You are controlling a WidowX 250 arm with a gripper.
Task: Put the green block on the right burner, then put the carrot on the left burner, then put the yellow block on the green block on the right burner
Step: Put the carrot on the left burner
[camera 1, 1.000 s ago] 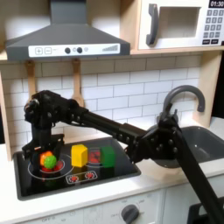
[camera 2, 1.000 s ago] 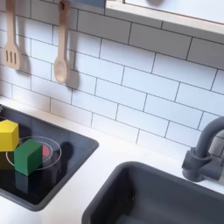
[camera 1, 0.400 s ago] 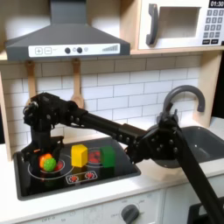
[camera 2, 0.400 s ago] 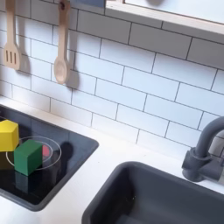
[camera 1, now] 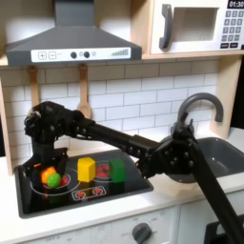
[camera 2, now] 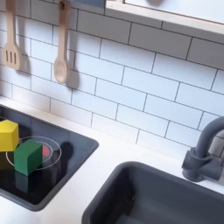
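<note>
In the first exterior view the carrot [camera 1: 50, 176], orange with a green end, lies on the left burner [camera 1: 40, 187] of the black hob [camera 1: 133, 183]. My gripper [camera 1: 45, 156] is down around the carrot, open and holding nothing. The yellow block [camera 1: 87, 170] stands mid-hob, close beside the green block [camera 1: 116, 171]. In the second exterior view the green block [camera 2: 28, 157] sits on the red rings of the right burner [camera 2: 51, 150]. The yellow block [camera 2: 8, 134] stands just behind it toward the second exterior view's left.
My arm [camera 1: 143, 152] stretches over the hob from the first exterior view's right. Two wooden utensils [camera 2: 60, 54] hang on the tiled wall. A dark sink [camera 2: 166, 197] with a grey faucet [camera 2: 203, 149] lies beside the hob. A hood [camera 1: 71, 38] hangs overhead.
My gripper has come down a little at the carrot, which stays on the left burner. Both blocks are where they were.
</note>
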